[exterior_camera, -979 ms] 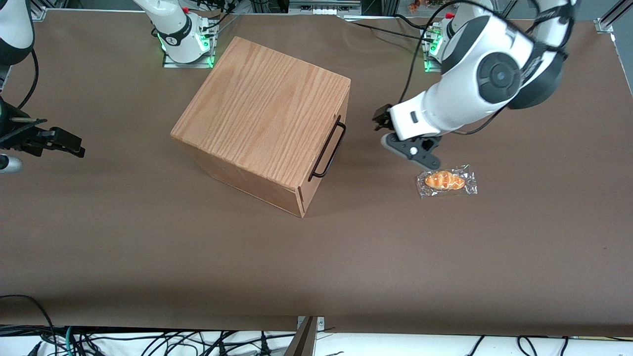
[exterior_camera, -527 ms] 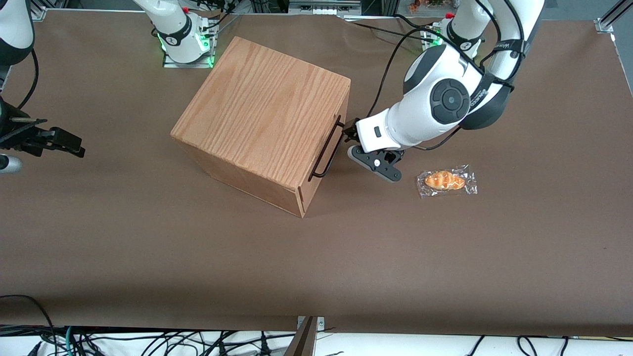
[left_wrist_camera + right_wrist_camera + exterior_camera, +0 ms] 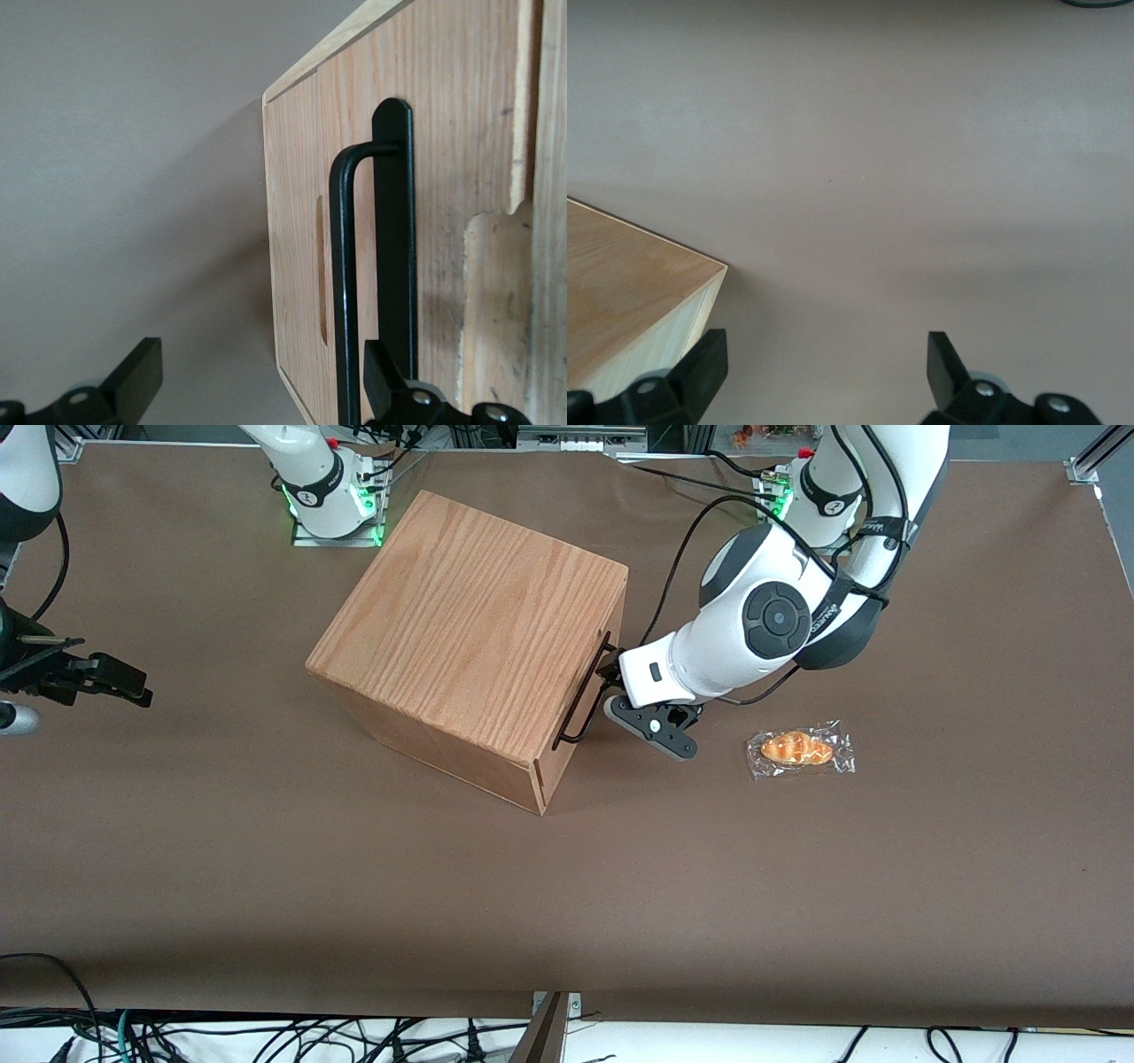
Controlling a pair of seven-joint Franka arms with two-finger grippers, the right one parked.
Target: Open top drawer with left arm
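Observation:
The oak-grain box (image 3: 478, 620) stands in the middle of the table, turned at an angle. Its top drawer (image 3: 443, 133) is shut, flush with the casing. The long thin black wire handle (image 3: 586, 691) runs along the drawer's front. The left arm's gripper (image 3: 611, 680) is in front of the drawer, right at the handle. In the left wrist view the gripper (image 3: 261, 390) is open, and the handle bar (image 3: 344, 283) passes between the two fingers, close to one finger (image 3: 385, 376). The fingers do not press on the bar.
A wrapped orange pastry (image 3: 800, 749) lies on the brown table (image 3: 567, 903), beside the left arm toward the working arm's end. Both arm bases (image 3: 332, 496) stand at the table's back edge. Cables hang along the front edge.
The left arm has swung from beside the pastry toward the drawer's front. Its gripper now reaches the handle, with the bar between its open fingers. The box has not moved.

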